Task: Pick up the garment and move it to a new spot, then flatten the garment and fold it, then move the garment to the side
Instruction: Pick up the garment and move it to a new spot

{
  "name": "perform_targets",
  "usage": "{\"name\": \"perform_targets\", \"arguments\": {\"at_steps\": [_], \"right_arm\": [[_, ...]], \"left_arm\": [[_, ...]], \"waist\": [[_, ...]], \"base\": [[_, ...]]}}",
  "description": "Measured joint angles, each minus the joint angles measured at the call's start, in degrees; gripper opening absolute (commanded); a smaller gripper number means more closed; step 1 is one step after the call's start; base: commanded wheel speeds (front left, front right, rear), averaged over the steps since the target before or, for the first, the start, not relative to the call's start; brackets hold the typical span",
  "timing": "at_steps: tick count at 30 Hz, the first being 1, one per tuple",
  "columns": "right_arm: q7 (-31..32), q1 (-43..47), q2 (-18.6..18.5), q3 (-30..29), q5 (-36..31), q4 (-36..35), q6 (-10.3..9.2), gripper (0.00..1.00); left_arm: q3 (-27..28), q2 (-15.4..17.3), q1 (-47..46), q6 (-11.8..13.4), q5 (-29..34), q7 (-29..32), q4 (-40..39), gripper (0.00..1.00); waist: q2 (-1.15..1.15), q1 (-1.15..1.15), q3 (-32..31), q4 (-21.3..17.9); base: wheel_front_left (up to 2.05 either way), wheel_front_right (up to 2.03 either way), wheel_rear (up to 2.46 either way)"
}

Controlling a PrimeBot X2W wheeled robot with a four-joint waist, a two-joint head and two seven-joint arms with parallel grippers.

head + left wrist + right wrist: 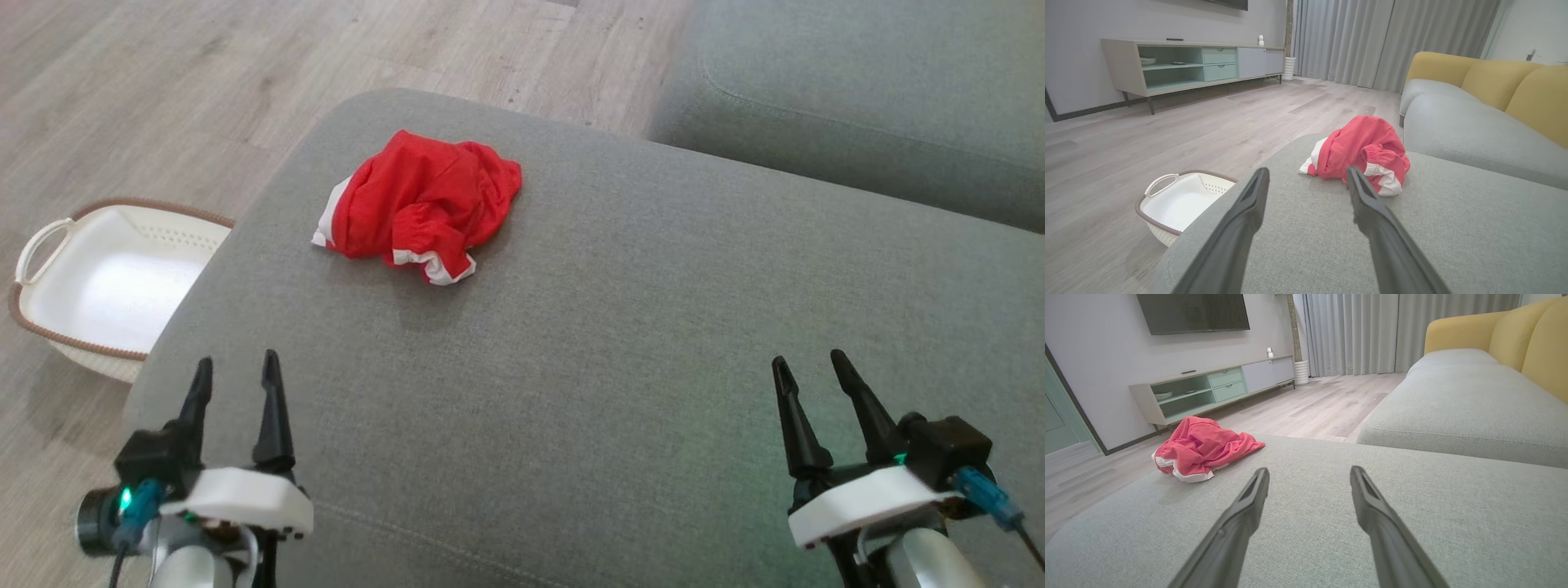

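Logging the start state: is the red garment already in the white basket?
No, the red garment lies crumpled on the grey cushion, while the white basket stands on the floor beside it.

The crumpled red garment with white trim (424,204) is thin, soft cloth, matt and creased. The broad grey upholstered seat cushion (612,367) is finely woven fabric, matt and slightly grainy, with a stitched seam. The pale plank floor (163,82) looks like wood, smooth with a faint sheen. The white oval basket (106,286) is smooth plastic, its wall perforated and its rim wound in brown woven cord. The left gripper (237,363) and right gripper (808,359) have matt black fingers (273,416) and smooth white shells.
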Motion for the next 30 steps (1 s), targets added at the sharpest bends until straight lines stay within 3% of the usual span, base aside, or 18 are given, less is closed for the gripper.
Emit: {"name": "perform_targets", "arguments": {"at_steps": [3, 13, 23, 30], "right_arm": [[0.0, -0.1, 0.0, 0.0, 0.0, -0.9, 0.00, 1.00], [0.0, -3.8, -0.2, 2.6, -0.6, -4.8, 0.00, 1.00], [0.0, -10.8, -1.7, 5.9, 0.2, -7.9, 0.00, 1.00], [0.0, -12.3, -2.1, 6.1, 1.0, -8.0, 0.00, 1.00]], "left_arm": [[-0.4, 0.2, -3.1, -0.8, 0.3, 1.2, 1.8, 1.00], [-0.2, 3.0, -24.3, -3.5, -3.3, 18.3, 7.2, 1.00], [0.8, 6.9, -41.1, -6.6, -11.3, 37.4, 26.1, 1.00], [1.0, 11.2, -44.1, -5.4, -10.9, 44.4, 38.8, 1.00]], "waist": [[0.00, 0.00, 0.4, -0.7], [0.00, 0.00, 3.4, -5.4], [0.00, 0.00, 11.0, -13.7], [0.00, 0.01, 15.6, -19.6]], "base": [[0.00, 0.00, 0.00], [0.00, 0.00, 0.00], [0.00, 0.00, 0.00], [0.00, 0.00, 0.00]]}}
